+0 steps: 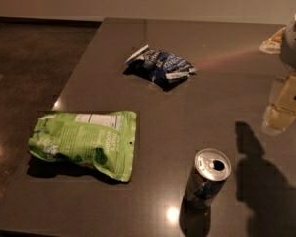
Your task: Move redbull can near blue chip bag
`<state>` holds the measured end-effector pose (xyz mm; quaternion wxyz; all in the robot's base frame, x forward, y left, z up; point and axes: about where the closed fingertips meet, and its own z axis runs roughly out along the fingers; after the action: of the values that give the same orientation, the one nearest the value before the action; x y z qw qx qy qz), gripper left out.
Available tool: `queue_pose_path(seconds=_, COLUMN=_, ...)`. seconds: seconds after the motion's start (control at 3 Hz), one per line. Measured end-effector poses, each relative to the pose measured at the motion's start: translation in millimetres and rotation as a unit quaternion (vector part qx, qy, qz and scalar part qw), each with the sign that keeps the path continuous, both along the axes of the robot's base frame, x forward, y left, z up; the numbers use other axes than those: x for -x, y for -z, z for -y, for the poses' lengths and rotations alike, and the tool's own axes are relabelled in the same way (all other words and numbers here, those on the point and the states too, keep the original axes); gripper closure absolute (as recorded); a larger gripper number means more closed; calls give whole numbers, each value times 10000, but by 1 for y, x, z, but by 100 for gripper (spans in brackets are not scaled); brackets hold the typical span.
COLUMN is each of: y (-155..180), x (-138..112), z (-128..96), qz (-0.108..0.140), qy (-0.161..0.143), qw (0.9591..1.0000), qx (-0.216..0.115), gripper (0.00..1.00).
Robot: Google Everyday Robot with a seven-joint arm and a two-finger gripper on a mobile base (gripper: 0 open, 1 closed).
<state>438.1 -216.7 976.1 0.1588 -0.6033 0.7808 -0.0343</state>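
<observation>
The redbull can (207, 178) stands upright near the table's front edge, right of the middle, with its silver top and pull-tab hole showing. The blue chip bag (161, 66) lies flat toward the back of the table, well away from the can, up and to the left of it. My gripper (282, 106) hangs at the right edge of the view, above the table, to the upper right of the can and apart from it. It holds nothing that I can see.
A larger light green bag (85, 141) lies at the front left, left of the can. The small pale yellowish shape at the upper right is part of my gripper. The dark table (153, 117) ends at the left, where the floor drops away.
</observation>
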Motion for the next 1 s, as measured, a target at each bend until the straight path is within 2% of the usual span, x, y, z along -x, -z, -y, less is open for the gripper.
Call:
queue_pose_path(seconds=0.33, y=0, x=0, z=0, qz=1, qy=0, qw=10000, qx=-1, gripper=0)
queue_pose_path(seconds=0.67, y=3, x=11, z=-5, qz=-141, qy=-127, qw=9995, qx=-265, gripper=0)
queue_pose_path(seconds=1.0, y=12, x=37, z=-13, qz=-215, qy=-390, qw=9965, qx=-714, gripper=0)
